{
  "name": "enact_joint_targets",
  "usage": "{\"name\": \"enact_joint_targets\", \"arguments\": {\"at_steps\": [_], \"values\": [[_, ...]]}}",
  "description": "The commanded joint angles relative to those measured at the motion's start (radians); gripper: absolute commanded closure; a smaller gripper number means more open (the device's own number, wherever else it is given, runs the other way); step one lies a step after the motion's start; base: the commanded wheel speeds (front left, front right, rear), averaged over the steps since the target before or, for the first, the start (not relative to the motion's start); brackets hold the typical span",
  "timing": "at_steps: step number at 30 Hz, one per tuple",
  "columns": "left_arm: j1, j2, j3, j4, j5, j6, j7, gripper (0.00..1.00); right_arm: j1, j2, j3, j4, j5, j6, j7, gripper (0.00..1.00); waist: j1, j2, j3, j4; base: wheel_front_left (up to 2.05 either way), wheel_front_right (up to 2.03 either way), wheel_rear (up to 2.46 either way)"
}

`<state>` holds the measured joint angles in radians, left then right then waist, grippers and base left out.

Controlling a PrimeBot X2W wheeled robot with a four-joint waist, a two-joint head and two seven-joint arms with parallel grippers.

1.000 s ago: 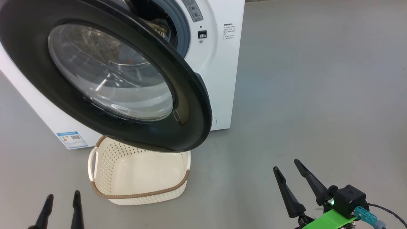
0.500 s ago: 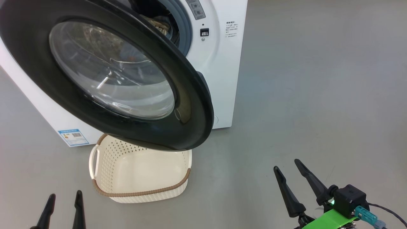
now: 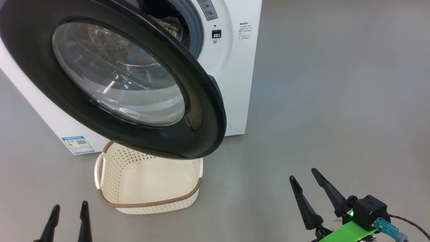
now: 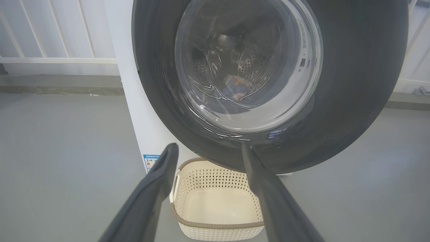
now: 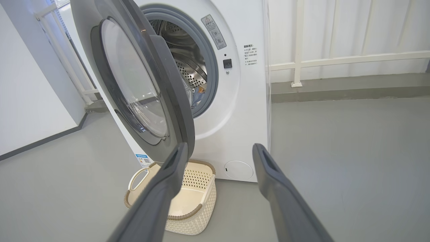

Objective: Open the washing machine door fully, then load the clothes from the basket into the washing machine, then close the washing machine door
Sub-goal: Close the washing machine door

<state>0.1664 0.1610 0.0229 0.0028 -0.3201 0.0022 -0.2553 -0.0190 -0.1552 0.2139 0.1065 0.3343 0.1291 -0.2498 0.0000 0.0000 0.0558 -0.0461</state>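
The round door (image 3: pixel 201 111) stands half open, with its shiny black rim and clear glass bowl facing near and left. One white boxy washer (image 3: pixel 235 84) stands far left on the floor. One cream basket (image 3: pixel 147 203) full of little holes sits under the door. Soft clothes (image 4: pixel 237 88) lie in the steel drum. The left fingers (image 3: pixel 84 222) and right fingers (image 3: pixel 304 205) are spread wide and hold nothing.
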Motion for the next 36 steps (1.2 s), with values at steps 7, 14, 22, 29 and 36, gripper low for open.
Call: {"name": "enact_joint_targets", "arguments": {"at_steps": [7,14,22,29,36], "values": [[-0.021,-0.007,0.048,-0.016,0.023,-0.013,-0.006,0.00,-0.016,-0.001,0.020,-0.022,-0.013,0.002,-0.012,1.00,0.0000,0.0000,-0.002,0.003,0.00,0.00,0.00],[-0.018,-0.017,0.057,-0.016,0.035,-0.021,-0.006,0.00,-0.014,-0.002,0.018,-0.035,-0.009,0.002,-0.012,1.00,0.0000,0.0000,-0.006,0.005,0.00,0.00,0.00],[-0.018,-0.030,0.065,-0.009,0.043,-0.035,-0.006,0.00,-0.064,0.006,0.014,-0.193,-0.028,0.002,-0.012,1.00,0.0000,0.0000,-0.007,0.012,0.00,0.00,0.00],[-0.029,-0.045,0.063,0.003,0.047,-0.050,-0.006,0.00,-0.213,-0.034,0.107,-0.381,-0.031,0.002,-0.012,1.00,0.0000,0.0000,-0.006,0.034,0.00,0.00,0.00],[-0.040,-0.060,0.057,0.015,0.049,-0.064,-0.006,0.00,-0.344,-0.035,0.241,-0.458,-0.013,0.002,-0.012,1.00,0.0000,0.0000,0.001,0.064,0.00,0.00,0.00]]}}
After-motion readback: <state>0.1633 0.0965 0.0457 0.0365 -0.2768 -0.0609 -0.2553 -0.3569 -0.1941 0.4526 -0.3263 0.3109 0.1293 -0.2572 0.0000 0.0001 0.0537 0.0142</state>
